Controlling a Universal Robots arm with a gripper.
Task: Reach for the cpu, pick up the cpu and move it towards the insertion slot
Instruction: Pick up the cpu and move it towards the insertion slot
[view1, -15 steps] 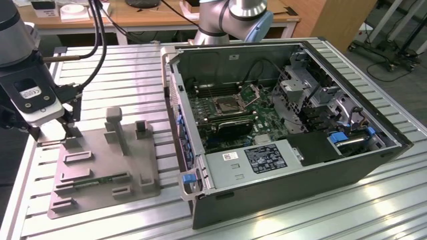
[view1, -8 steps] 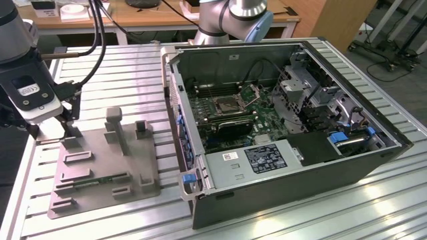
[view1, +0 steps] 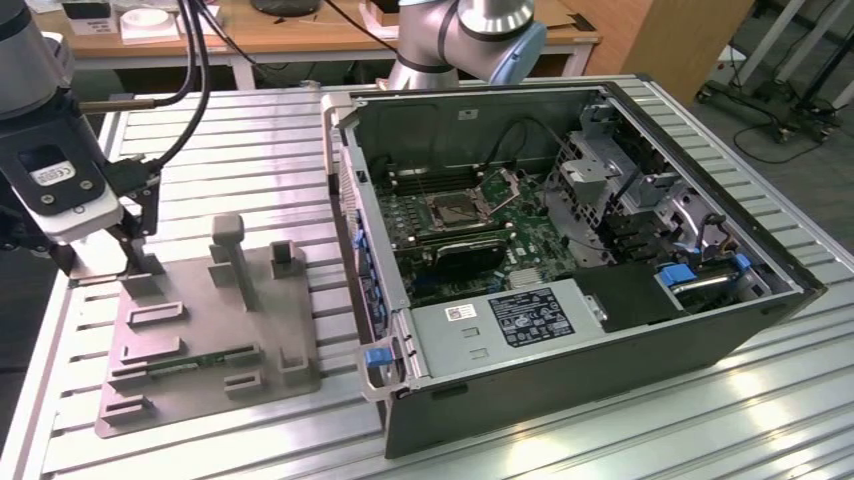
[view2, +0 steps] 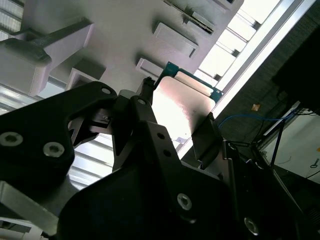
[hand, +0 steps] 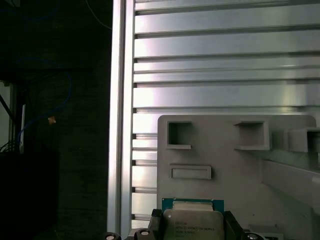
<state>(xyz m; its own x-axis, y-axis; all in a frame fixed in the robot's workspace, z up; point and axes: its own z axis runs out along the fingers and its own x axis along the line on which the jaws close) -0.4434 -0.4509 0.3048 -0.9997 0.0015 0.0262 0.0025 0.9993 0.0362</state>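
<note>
A grey fixture plate (view1: 214, 330) lies on the slatted aluminium table (view1: 240, 130) at the exterior view's left. It carries raised blocks, shallow pockets and a tall post (view1: 230, 250). A green memory strip (view1: 200, 362) lies in its near part. At the exterior view's right stands the open computer case (view1: 601, 380), with a labelled power supply box (view1: 527, 315) at its near end. The insertion slot (view1: 454, 210) sits on the motherboard inside the case, its hinged bracket (view1: 511, 185) tipped up on the far side. The case's left wall (view1: 354, 220) and the tall post stand between the fixture's far-left corner and the slot.

The gripper (view1: 134, 262) is over that far-left corner, well apart from the slot, with black cables (view1: 187, 60) hanging beside it. In both wrist views the cpu (hand: 192, 222) (view2: 180, 107) sits between the dark fingers (hand: 231, 225). The jaws are about half open against its two opposite edges, pinching it. The first wrist view shows its silvery top and a green rim, just beside the fixture's empty rectangular pockets (hand: 180, 135).
</note>
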